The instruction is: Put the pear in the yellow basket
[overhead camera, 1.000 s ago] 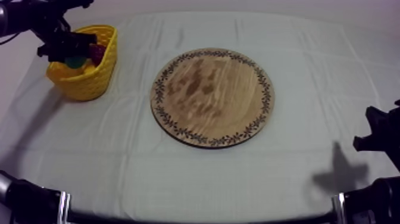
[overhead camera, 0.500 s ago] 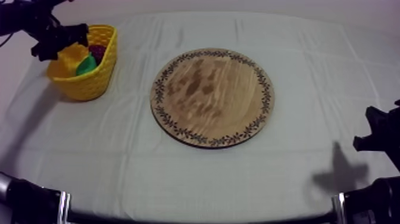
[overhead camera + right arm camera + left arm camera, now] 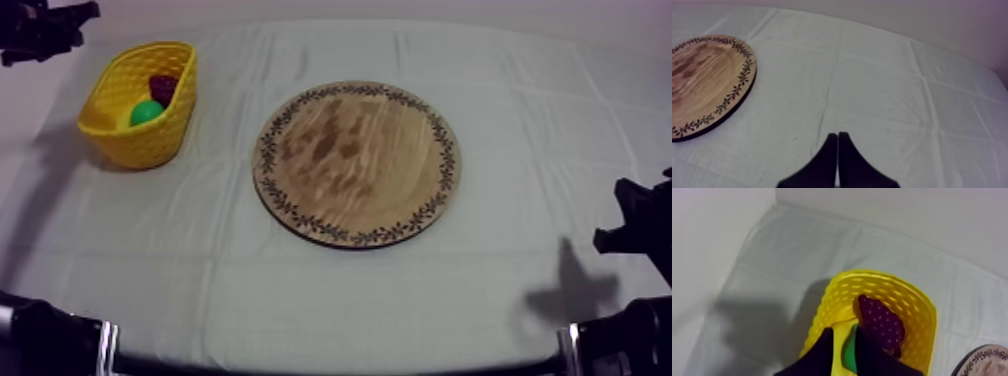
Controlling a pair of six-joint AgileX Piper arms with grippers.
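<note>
Green toy pear (image 3: 147,112) inside yellow woven basket (image 3: 150,150), far left corner of cloth-covered table (image 3: 330,290), long axis indiscernible, left gripper (image 3: 844,331) near basket, fingers slightly apart, right gripper (image 3: 837,136) fingers pressed together.

Most of the pear (image 3: 849,349) hides behind the left gripper (image 3: 844,334); wooden board (image 3: 986,361) cropped.

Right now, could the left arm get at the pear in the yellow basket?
Probably yes. The left gripper hangs nearly shut, up above the yellow basket and a little aside of it. The pear lies uncovered inside, beside the grapes. Nothing stands between gripper and pear, so the way down looks free.
</note>
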